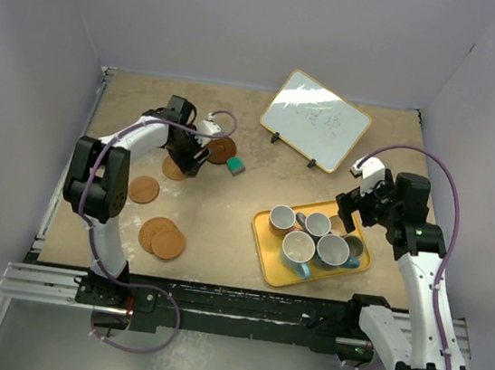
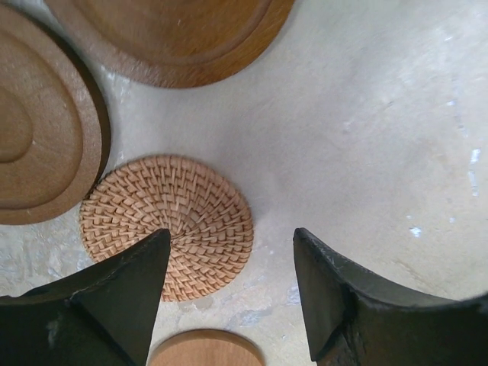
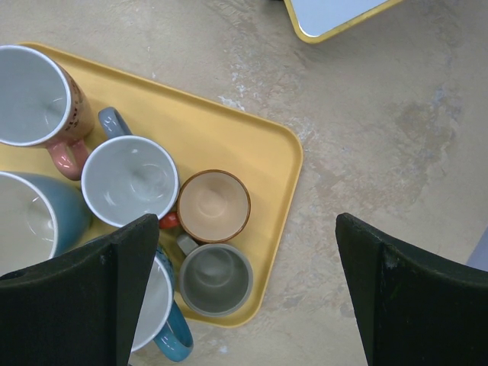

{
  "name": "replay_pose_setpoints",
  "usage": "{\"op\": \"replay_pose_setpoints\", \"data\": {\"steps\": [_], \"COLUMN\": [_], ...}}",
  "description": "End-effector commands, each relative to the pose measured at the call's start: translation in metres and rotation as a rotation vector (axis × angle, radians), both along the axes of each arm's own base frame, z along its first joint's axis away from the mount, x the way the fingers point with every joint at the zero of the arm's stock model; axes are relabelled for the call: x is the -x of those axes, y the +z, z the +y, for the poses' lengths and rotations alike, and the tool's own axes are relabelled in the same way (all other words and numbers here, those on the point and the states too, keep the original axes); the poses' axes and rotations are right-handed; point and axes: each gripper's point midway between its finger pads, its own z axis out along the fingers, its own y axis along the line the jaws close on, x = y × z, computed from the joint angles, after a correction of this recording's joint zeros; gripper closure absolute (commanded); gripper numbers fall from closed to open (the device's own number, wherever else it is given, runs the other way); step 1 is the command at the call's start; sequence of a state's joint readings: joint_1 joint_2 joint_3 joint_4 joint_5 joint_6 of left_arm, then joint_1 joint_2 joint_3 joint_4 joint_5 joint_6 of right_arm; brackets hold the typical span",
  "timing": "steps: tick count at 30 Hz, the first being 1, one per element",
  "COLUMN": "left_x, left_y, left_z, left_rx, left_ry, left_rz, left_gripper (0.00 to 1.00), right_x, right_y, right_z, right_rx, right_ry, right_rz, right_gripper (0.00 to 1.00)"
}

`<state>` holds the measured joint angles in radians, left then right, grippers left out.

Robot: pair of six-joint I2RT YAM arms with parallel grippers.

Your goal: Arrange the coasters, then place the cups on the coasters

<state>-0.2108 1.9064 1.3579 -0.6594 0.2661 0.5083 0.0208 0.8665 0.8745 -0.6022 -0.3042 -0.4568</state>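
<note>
I'm hovering the left claw point(image 2: 230, 238), jaws apart, over a woven coaster point(image 2: 168, 213) left of centre in the overhead view. The right claw point(image 3: 245, 221) is hanging wide apart above cups point(image 3: 130, 179) in the yellow tray point(image 3: 229, 141), lower right.

Right gripper point(image 3: 245, 229) is seen with jaws spread wide, nothing held. Left of it, a yellow tray point(image 3: 259, 145) is loaded with six cups point(image 3: 130, 181). A small orange-tan cup point(image 3: 213, 206) and a small grey cup point(image 3: 216, 278) are set closest to the tray's right edge, the grey one nearer. A pinkish cup point(image 3: 34, 95) is noted far left. A blue-handled cup point(image 3: 174, 339) is partly hidden by the left finger point(image 3: 84, 297). A yellow-framed board corner point(image 3: 335, 15) is cut off at the far side.
</note>
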Motion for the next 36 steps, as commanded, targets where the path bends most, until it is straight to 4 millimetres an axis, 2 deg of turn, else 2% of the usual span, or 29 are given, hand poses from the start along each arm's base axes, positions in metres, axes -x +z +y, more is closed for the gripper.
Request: {"op": "replay_pose_setpoints", "data": {"steps": [1,9,13,25,36], "left_x": [-0.018,-0.012,-0.014,-0.019,-0.045], "left_y": [0.05,0.034,0.024,0.001,-0.007], "left_z": [-0.035,-0.078,-0.091,-0.1,-0.102], "left_rx": [0.111,0.157,0.162,0.172,0.15], "left_ry": [-0.074,-0.193,-0.213,-0.225,-0.177], "left_rz": [-0.14,-0.091,-0.063,-0.005,-0.042], "left_gripper": [0.37,0.37,0.37,0.37,0.38], "right_x": [0.002,0.002,0.002,0.002,0.0], "right_y": [-0.002,-0.001,-0.001,-0.004,-0.007], "right_z": [0.001,0.001,0.001,-0.001,-0.003], "right_rx": [0.008,0.007,0.008,0.018,0.028], "right_ry": [0.015,0.017,0.015,0.01,0.005], "right_rz": [0.01,0.004,0.002,0.01,0.019], "right_gripper": [0.0,0.0,0.0,0.0,0.0]}}
